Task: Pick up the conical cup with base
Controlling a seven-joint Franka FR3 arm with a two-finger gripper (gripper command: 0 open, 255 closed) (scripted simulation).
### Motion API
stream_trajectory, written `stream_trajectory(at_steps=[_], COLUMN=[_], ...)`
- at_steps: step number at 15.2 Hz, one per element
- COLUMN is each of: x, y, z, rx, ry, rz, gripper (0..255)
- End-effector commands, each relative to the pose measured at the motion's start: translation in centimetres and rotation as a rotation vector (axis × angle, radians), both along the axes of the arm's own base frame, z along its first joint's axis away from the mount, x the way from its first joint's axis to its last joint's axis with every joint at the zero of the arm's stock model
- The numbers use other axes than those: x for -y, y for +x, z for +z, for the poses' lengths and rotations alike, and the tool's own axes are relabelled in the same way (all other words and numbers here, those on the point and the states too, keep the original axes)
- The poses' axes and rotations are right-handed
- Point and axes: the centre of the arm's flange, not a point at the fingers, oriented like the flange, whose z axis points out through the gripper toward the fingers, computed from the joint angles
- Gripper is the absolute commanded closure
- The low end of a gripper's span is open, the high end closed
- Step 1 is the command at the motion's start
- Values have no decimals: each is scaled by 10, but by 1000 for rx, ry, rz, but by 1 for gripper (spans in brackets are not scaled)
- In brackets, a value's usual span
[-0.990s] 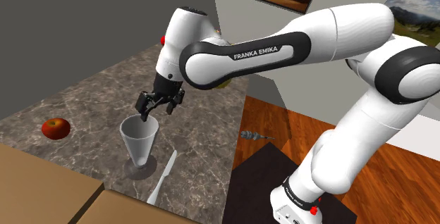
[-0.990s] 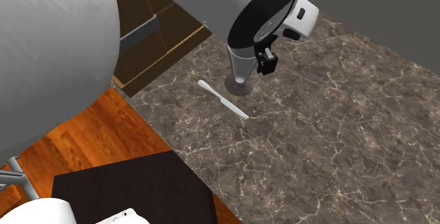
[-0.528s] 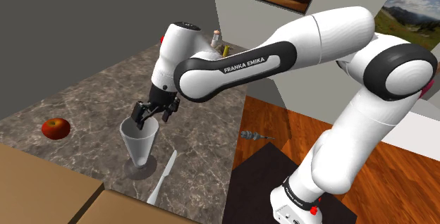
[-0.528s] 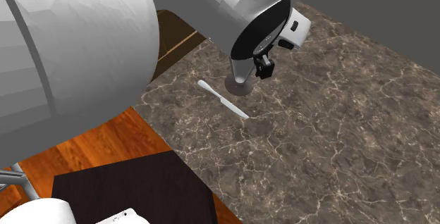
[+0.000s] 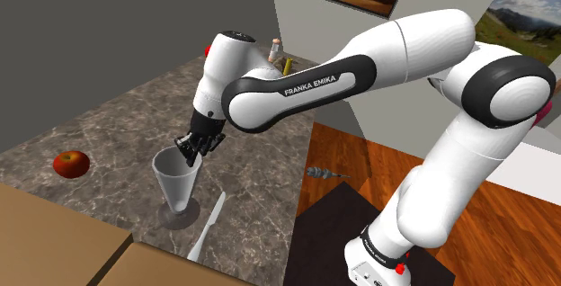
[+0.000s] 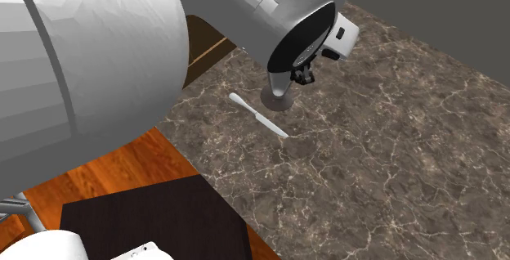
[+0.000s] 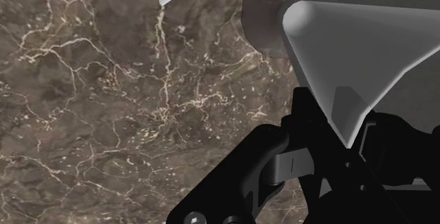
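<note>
The cup (image 5: 176,185) stands on the counter (image 5: 117,122) right under the gripper (image 5: 191,154), its rim between the fingers, the knife (image 5: 209,224) lying near its base, the apple (image 5: 71,163) well apart.

Here's my arm (image 5: 405,41): fat, rounded white shells, smooth and glossy, one link after another. Dark bands wrap my joints (image 5: 508,91), and a long black stripe carries the white lettering FRANKA EMIKA (image 5: 310,84). Down low, my white base (image 5: 378,250) shows a small red dot (image 5: 398,268). My gripper (image 5: 191,147) is black all over, blocky and angular, with a pale grey patch (image 7: 289,165) on it seen up close.
</note>
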Motion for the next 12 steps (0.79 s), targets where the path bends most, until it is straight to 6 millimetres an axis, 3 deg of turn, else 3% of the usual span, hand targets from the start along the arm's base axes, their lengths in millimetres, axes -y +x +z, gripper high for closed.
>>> stream_trajectory(at_steps=[1, 4, 12], x=[0, 0, 0], y=[0, 0, 0], z=[0, -1, 41], rx=[-1, -1, -1], ry=[0, 0, 0], rz=[0, 0, 0], gripper=[255, 255, 255])
